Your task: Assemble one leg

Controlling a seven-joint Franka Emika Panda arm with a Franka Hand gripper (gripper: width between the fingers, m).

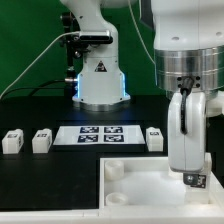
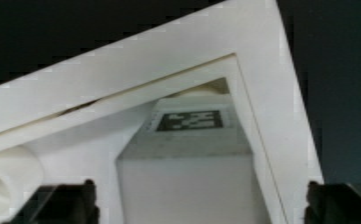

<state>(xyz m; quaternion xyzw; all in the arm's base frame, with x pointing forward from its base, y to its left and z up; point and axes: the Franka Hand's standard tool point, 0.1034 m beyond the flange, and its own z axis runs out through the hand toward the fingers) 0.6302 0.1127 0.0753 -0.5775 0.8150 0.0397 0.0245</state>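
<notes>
Leg [image 1: 192, 150] number one isn't seated yet, so you're partway through at best. It's upright under the pincer [image 1: 190, 115] at the exterior view's right, with its tagged end pointing down over the large white square board [image 1: 150, 190]. From that angle I can't tell if its bottom end is touching the board or sitting just above it.

In the wrist view the leg [image 2: 191, 150] runs straight out between the two dark fingers [image 2: 61, 205], tag facing the camera, with a corner of the board [image 2: 88, 90] behind it. My read is that the pincer is opening around the leg's upper part. The actual pad contact isn't clearly visible in either view though, so take that as a judgement.

What's done, as far as I can see: the leg is picked up and brought over the board. What's left: finish fixing it in at its corner socket. The nearest visible sockets sit toward the exterior view's left of the leg, but you don't need a sideways shift.

Three more legs [image 1: 12, 141] [image 1: 41, 141] [image 1: 153, 138] stand untouched on the black surface [image 1: 30, 175], either side of the marker board [image 1: 97, 135].
</notes>
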